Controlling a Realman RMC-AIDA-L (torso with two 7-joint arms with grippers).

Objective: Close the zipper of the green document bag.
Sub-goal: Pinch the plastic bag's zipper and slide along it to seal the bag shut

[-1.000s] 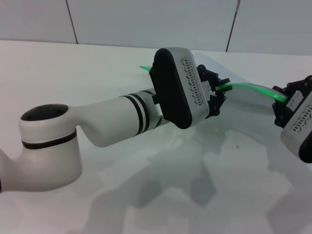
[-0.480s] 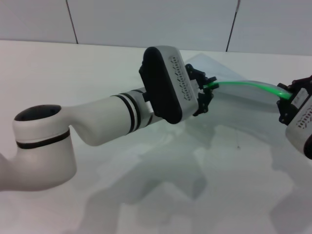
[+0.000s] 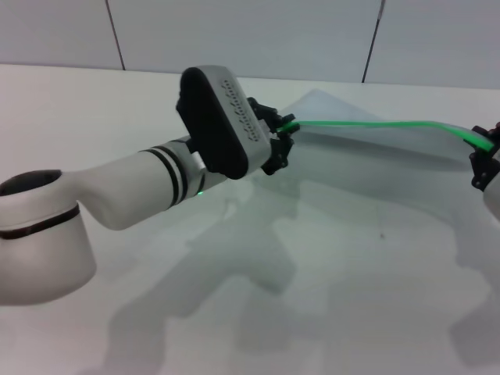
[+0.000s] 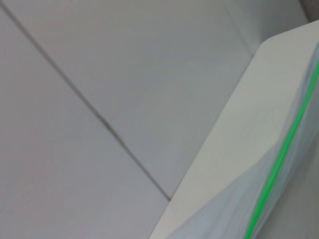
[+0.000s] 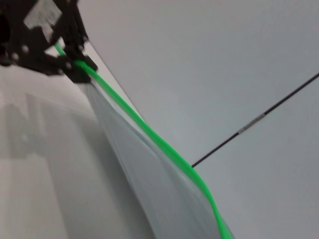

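Grippers left (image 3: 283, 141) and right (image 3: 486, 160) clamp the zipper (image 3: 375, 123).

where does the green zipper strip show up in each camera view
Head view: the zipper runs between the left gripper and the right gripper.
Left wrist view: it crosses the lower right corner.
Right wrist view: it runs diagonally from the left gripper.
Shared landmark: the green document bag.
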